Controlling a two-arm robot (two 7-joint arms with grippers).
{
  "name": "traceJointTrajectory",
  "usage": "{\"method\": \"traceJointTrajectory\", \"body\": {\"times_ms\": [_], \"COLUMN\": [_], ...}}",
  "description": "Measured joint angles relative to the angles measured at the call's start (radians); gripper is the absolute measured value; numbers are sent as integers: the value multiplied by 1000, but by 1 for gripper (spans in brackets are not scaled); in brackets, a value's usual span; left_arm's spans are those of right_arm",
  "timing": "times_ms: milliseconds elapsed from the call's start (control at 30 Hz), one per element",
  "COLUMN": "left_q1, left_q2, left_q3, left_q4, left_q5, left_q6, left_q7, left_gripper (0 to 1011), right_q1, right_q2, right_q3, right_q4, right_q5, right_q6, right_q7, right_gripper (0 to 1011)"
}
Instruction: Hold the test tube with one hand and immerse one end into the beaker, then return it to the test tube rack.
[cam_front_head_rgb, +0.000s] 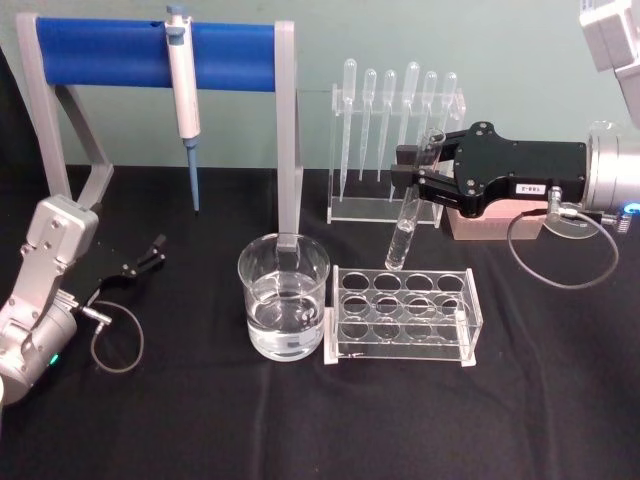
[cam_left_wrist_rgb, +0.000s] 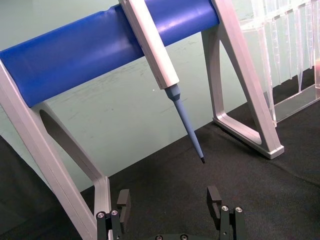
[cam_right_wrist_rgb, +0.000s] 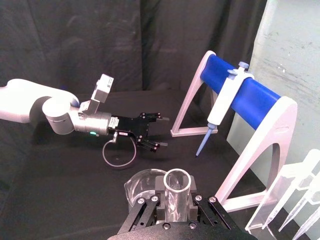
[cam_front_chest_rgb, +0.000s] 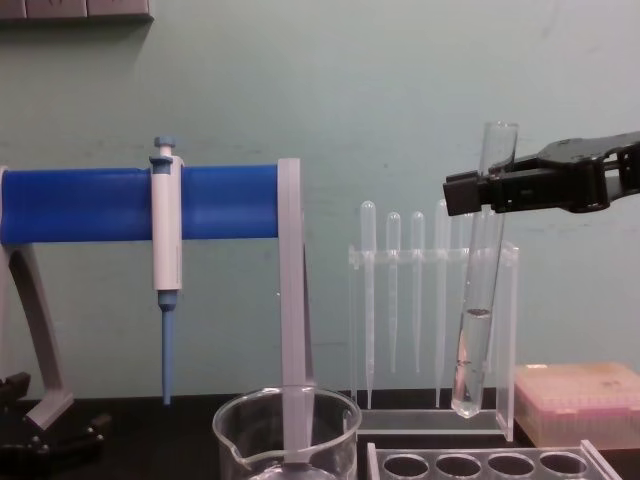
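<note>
My right gripper (cam_front_head_rgb: 410, 166) is shut on the upper part of the test tube (cam_front_head_rgb: 407, 222), a slim clear glass tube hanging slightly tilted above the back row of the clear tube rack (cam_front_head_rgb: 404, 317). In the chest view the test tube (cam_front_chest_rgb: 478, 290) has a little liquid in its rounded bottom and hangs above and to the right of the beaker (cam_front_chest_rgb: 287, 428). The beaker (cam_front_head_rgb: 284, 298) holds water and stands just left of the rack. The tube's rim (cam_right_wrist_rgb: 178, 186) shows between the fingers (cam_right_wrist_rgb: 159, 196). My left gripper (cam_left_wrist_rgb: 169, 200) rests open at the far left.
A blue-barred stand (cam_front_head_rgb: 150, 52) with a hanging white-and-blue pipettor (cam_front_head_rgb: 184, 95) stands at the back left, one leg just behind the beaker. A clear rack of plastic pipettes (cam_front_head_rgb: 395, 110) and a pink box (cam_front_chest_rgb: 578, 400) sit behind the tube rack.
</note>
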Motion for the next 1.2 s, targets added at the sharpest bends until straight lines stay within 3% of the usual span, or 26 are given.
{"method": "traceJointTrajectory", "body": {"times_ms": [1200], "left_q1": [0], "left_q2": [0], "left_q3": [0], "left_q4": [0], "left_q5": [0], "left_q6": [0], "left_q7": [0], "left_gripper": [1000], "right_q1": [-1], "right_q2": [0], "right_q3": [1], "right_q4": [0], "right_q5": [-1], "right_q6": [0], "right_q7": [0], "right_gripper": [226]}}
